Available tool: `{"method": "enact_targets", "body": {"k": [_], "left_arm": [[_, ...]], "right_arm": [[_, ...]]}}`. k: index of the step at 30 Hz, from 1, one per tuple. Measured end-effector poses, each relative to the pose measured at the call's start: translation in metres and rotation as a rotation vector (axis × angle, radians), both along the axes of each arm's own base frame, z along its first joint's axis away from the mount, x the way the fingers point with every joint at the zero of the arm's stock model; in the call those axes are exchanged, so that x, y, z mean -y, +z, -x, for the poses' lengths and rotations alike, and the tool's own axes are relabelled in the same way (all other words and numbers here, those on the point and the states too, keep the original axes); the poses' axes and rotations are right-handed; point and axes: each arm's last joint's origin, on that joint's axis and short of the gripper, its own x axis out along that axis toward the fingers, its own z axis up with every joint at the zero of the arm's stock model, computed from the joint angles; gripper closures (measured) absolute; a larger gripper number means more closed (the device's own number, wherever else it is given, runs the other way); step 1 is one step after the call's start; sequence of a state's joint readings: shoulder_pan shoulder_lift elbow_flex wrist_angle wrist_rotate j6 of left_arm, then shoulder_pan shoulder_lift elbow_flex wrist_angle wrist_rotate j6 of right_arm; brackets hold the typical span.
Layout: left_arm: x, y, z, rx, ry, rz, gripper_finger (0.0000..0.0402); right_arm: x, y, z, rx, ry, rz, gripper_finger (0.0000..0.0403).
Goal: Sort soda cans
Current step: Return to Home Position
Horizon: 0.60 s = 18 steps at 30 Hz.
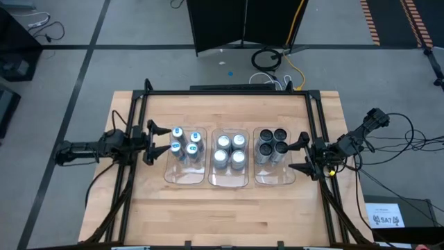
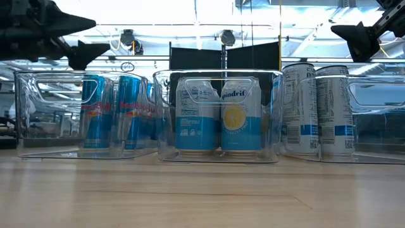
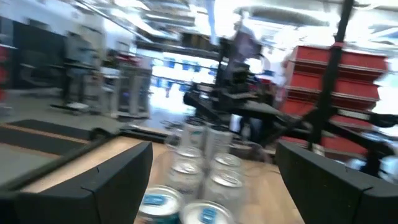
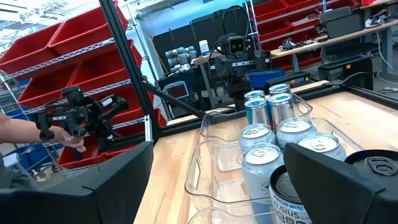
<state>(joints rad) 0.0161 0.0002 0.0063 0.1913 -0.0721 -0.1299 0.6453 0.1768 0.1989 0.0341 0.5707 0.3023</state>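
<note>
Blue-marked soda cans (image 1: 176, 146) sit leftmost, we note; bright silver cans (image 1: 223, 143) middle, dark-topped cans (image 1: 280, 147) right. Left gripper (image 1: 154, 142) and right gripper (image 1: 302, 154) gape, empty.

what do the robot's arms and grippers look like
The left arm and right arm are dark, nearly black, made of slim jointed segments. The left gripper and right gripper each have two broad, matte black, angular fingers. Loose black cables trail from the right arm.
</note>
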Motion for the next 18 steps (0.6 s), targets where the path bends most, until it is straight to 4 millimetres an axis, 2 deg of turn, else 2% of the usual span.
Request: {"method": "enact_targets", "body": {"k": [4,18], "left_arm": [[0.000,-0.006,-0.001,-0.067,-0.089,0.003,0.0052],[-0.001,-0.012,-0.002,-0.127,-0.082,0.035,0.0052]], "right_arm": [[0.000,0.000,0.000,0.000,0.000,-0.003,0.0049],[0.000,-0.001,0.000,-0.006,-0.001,0.004,0.0049]]}}
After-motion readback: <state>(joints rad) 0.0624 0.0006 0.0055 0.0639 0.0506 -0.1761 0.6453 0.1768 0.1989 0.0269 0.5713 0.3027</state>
